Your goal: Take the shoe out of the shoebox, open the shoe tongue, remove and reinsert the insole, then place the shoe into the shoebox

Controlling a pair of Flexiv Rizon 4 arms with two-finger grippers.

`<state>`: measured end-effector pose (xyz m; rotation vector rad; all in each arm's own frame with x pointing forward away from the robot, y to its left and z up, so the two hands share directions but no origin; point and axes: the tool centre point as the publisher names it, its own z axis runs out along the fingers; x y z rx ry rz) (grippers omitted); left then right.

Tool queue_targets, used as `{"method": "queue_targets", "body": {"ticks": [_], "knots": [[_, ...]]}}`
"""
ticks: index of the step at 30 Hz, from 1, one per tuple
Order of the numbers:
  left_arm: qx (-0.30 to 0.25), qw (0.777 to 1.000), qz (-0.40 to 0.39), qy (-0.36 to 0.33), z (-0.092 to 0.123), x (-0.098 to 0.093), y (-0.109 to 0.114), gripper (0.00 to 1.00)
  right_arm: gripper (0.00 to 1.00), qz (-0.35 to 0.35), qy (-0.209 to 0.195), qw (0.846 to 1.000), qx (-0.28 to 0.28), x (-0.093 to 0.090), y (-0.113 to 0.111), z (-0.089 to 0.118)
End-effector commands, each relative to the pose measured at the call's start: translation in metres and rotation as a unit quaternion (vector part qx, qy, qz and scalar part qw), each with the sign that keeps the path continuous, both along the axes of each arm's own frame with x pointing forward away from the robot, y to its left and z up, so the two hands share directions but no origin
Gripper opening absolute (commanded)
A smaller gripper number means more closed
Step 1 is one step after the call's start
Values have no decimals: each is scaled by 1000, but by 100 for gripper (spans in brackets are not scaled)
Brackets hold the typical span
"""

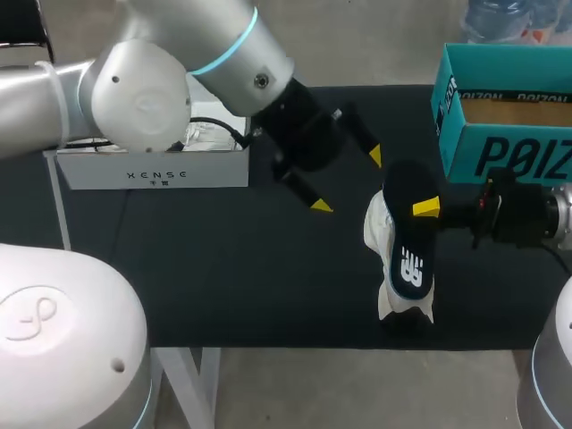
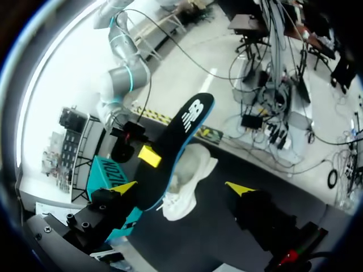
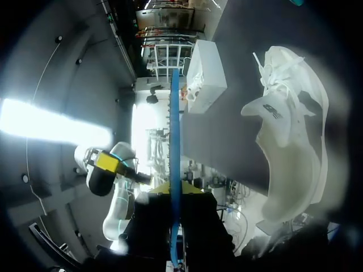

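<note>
A black insole (image 1: 410,234) with a blue edge and white logo is pinched nearer its toe end by my right gripper (image 1: 422,209), which is shut on it. It hangs just above the white shoe (image 1: 377,231), which rests on the black table near the front edge. My left gripper (image 1: 349,180) stands open left of the insole, touching nothing. In the left wrist view the insole (image 2: 177,148) and the shoe (image 2: 191,180) lie ahead between the open gripper (image 2: 181,187). The right wrist view shows the insole (image 3: 175,141) edge-on in its gripper (image 3: 174,191), the shoe (image 3: 292,141) beside it.
The teal shoebox (image 1: 500,147) stands open at the back right, behind my right arm. A white box (image 1: 152,167) sits at the back left under my left arm. The black table top (image 1: 223,268) spreads left of the shoe.
</note>
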<state>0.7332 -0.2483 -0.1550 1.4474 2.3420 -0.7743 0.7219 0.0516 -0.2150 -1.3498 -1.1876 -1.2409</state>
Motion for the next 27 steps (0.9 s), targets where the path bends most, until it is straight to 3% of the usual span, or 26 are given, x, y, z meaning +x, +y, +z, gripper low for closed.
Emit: {"method": "queue_targets", "body": {"ticks": [1, 20, 27], "knots": [[31, 999, -12, 14, -1, 4, -6, 100, 0, -1, 0, 1000, 0, 0, 1, 0], [31, 999, -12, 14, -1, 4, -6, 100, 0, -1, 0, 1000, 0, 0, 1, 0], [128, 986, -93, -43, 30, 42, -22, 100, 0, -1, 0, 1000, 0, 0, 1, 0]]}}
